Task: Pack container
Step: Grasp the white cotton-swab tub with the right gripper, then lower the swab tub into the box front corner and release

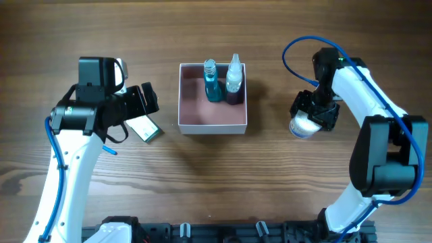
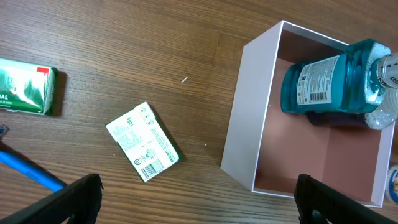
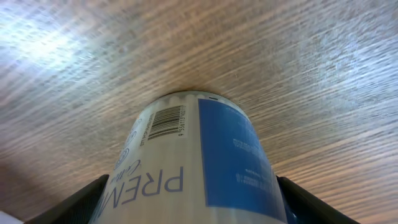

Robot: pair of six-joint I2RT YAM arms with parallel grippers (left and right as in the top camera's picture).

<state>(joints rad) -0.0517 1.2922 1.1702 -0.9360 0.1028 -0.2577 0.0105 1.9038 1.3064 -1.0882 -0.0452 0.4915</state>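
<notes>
Overhead: container (image 1: 212,127) mid-surface (image 1: 270,192), blue bottle (image 1: 212,86) and clear bottle (image 1: 233,77) inside.

Left wrist: left gripper (image 2: 200,199) jaws wide above white packet (image 2: 142,141).

Right wrist: right gripper (image 3: 189,205) jaws clamp jar (image 3: 193,162). I'd lift it and carry it to the container's free half.

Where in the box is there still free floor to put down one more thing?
The container is bare in its half nearer the arm bases, between the front wall and the two bottles. The far half is crowded: blue bottle and clear bottle side by side.

Matt wood-grain table (image 1: 223,182) — translucent teal plastic bottle (image 2: 329,84)
</notes>
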